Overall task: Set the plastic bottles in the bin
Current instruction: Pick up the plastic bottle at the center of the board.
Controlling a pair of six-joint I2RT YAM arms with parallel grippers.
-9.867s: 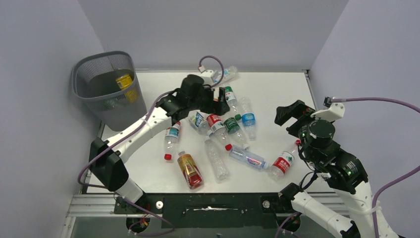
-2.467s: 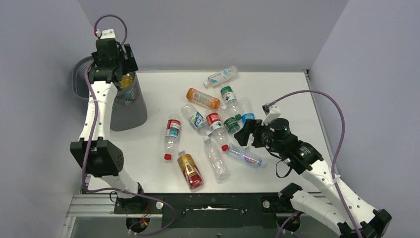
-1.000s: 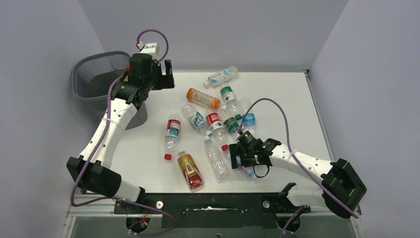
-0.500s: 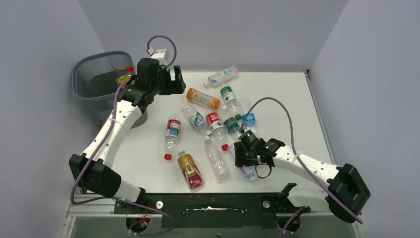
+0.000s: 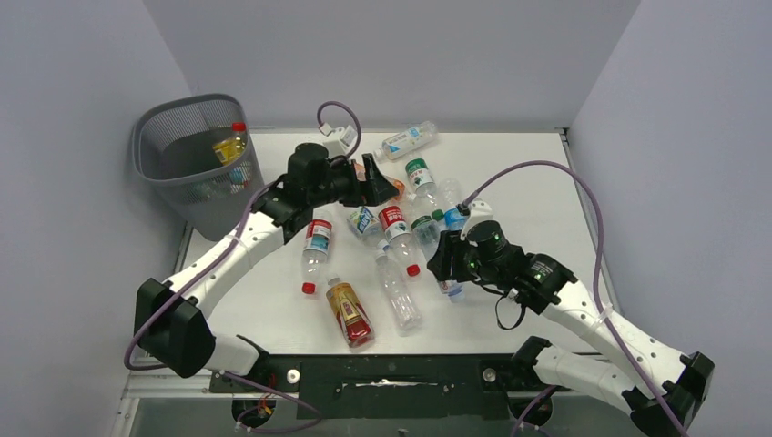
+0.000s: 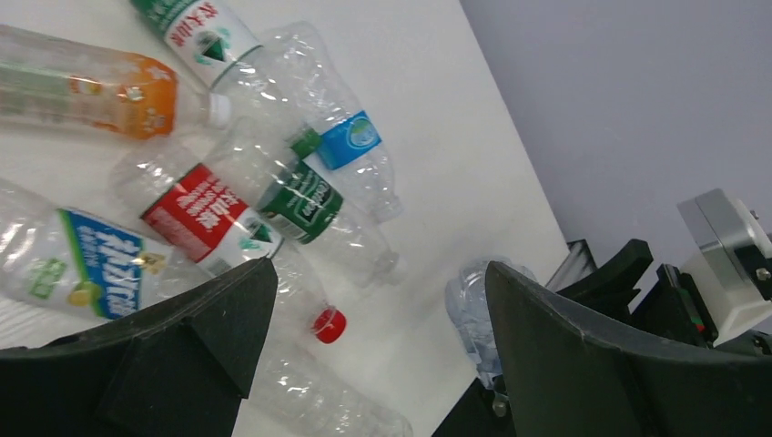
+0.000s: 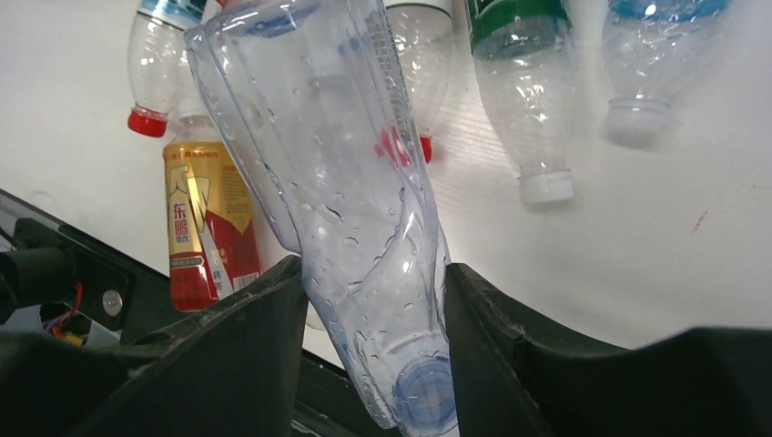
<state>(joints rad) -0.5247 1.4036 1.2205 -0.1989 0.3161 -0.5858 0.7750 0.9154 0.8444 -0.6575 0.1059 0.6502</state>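
Mostly clear, the gripped bottle (image 7: 346, 182) looks crumpled and droplet-speckled.

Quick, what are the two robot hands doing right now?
Left gripper: open, holding nothing.
Right gripper: shut on the clear bottle.

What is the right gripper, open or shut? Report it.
Shut. In the wrist view the right gripper has both fingers pressed against a clear bottle between them.
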